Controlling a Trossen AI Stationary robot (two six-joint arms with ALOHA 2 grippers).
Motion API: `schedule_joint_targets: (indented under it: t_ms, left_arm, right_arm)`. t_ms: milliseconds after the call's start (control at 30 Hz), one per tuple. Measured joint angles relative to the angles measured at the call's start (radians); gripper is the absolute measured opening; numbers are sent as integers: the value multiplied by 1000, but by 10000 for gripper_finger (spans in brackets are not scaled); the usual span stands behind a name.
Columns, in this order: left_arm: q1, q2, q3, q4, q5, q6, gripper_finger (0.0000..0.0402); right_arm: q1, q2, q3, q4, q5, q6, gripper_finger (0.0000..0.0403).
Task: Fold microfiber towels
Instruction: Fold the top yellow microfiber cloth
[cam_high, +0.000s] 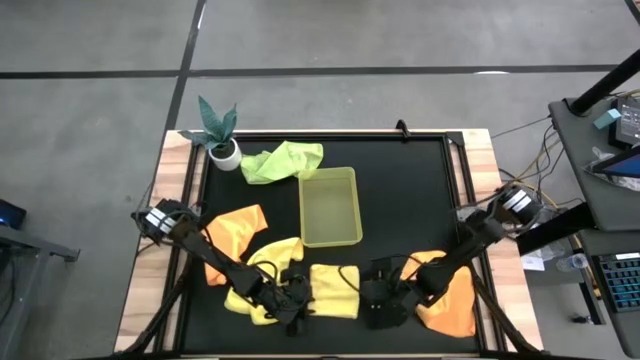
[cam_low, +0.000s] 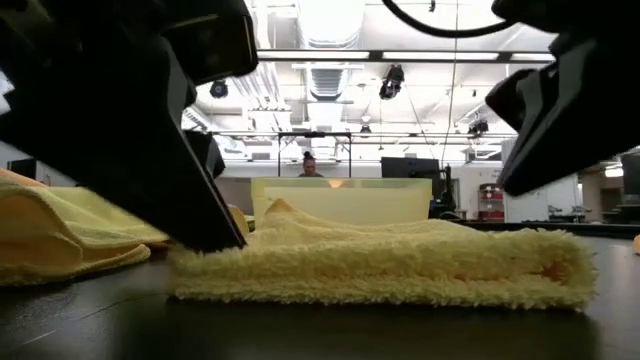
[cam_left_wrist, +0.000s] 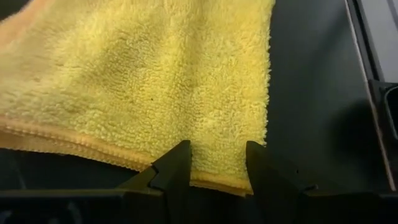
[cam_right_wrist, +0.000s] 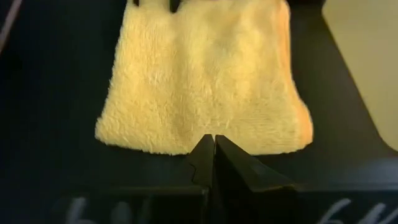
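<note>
Orange towel (cam_high: 455, 300) — part-hidden under arm.

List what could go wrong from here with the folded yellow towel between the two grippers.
1. The left gripper stands open astride the folded yellow towel's hem; closing may pinch only one layer and peel the fold open.
2. The right gripper is shut at the opposite edge; pushing in could bunch or slide the towel.
3. A second yellow towel lies crumpled beside the left arm and could get dragged.

A folded pale yellow fuzzy towel (cam_high: 334, 290) lies between both hands, near the rigid yellow-green plastic tray (cam_high: 330, 206).
</note>
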Motion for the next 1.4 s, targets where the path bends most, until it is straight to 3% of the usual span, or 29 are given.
schedule_joint_targets:
  t_ms: [333,600,933,1400]
  left_arm:
    - [2,-84,0,-39,-19,65,141]
    - [71,-89,-2,-34,-197,209,141]
    - [125,-32,-16,-49,-214,202,141]
    - [129,-28,-15,-188,-232,97,141]
  right_arm:
    - [-4,-36,-24,7,116,24,9]
    - [-37,16,-49,77,158,30,9]
    - [-97,122,-77,206,158,22,9]
    - [-119,104,-77,120,157,-35,9]
